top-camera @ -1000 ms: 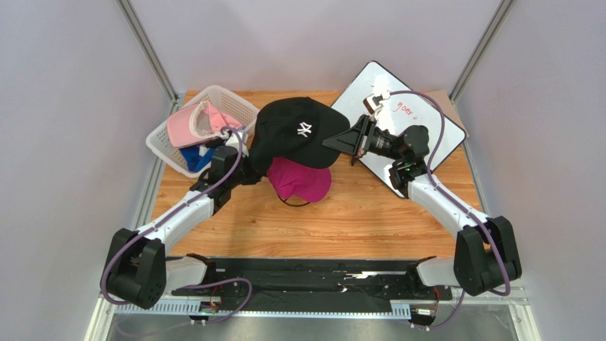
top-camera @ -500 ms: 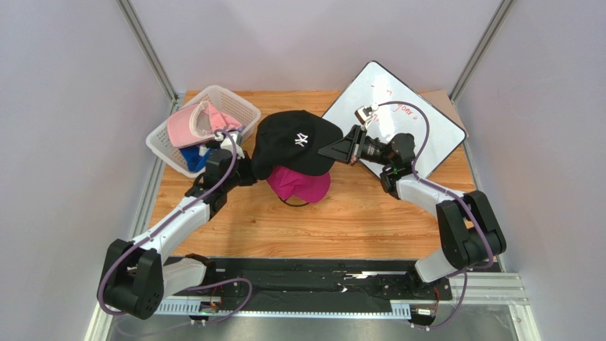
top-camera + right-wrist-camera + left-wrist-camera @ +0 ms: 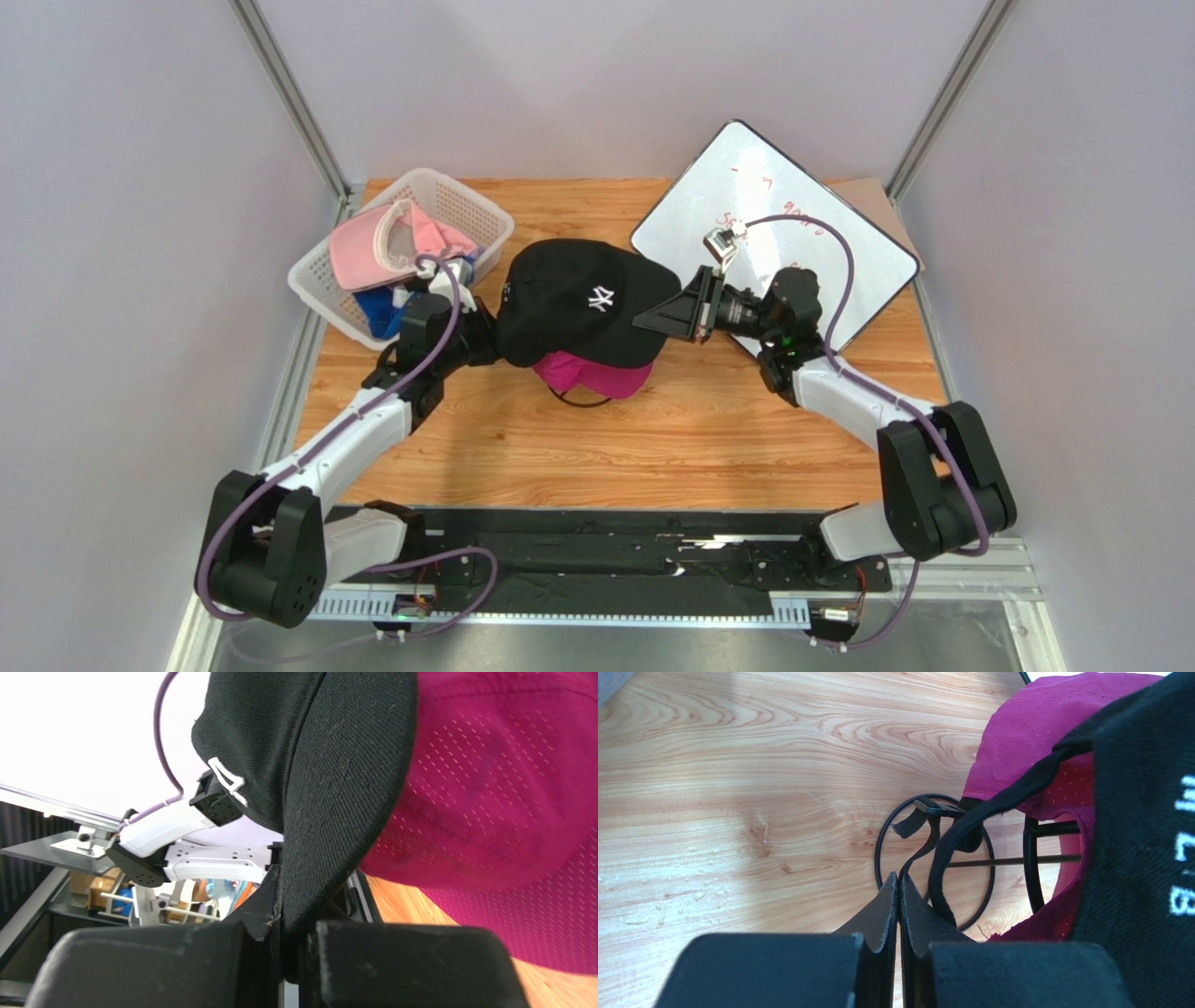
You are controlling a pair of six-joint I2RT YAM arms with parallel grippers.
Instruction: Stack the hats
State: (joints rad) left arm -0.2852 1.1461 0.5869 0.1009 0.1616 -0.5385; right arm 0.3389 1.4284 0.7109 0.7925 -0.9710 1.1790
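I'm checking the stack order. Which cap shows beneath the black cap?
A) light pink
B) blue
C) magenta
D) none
C: the magenta cap peeks out from under the black cap in the top view, and the right wrist view shows the black brim lying over it.

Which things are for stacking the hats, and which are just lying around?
For the job: black fabric cap with white NY logo, magenta mesh cap, light pink cap, royal blue cap.
Just lying about: white plastic mesh basket, white rectangular whiteboard, black wire stand.
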